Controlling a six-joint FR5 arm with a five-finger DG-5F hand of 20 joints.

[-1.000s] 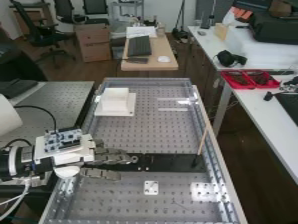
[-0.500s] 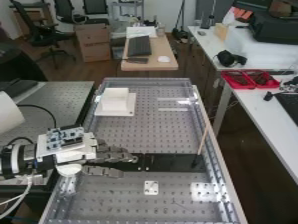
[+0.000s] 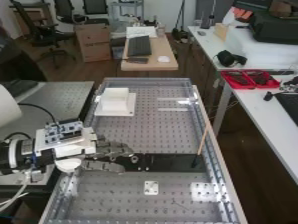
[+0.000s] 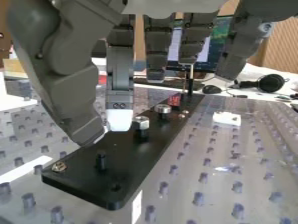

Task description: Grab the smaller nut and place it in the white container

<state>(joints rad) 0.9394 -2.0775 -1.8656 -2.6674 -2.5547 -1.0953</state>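
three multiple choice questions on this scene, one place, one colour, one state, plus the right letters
1. In the high view, where on the bench is the white box?
A. near right
B. far left
C. near left

2. What colour is the plate?
A. black
B. red
C. green

3. How are the fingers of the hand?
A. in a fist
B. around the box
C. fairly straight

1 B: it stands beyond the plate, towards the left.
2 A: both views show black.
3 C: they extend towards the plate, uncurled.

Dark grey robot hand point(image 3: 112, 149) is over a long black plate point(image 4: 143, 162), small shiny metal piece point(image 4: 59, 167) near one corner, nut maybe?
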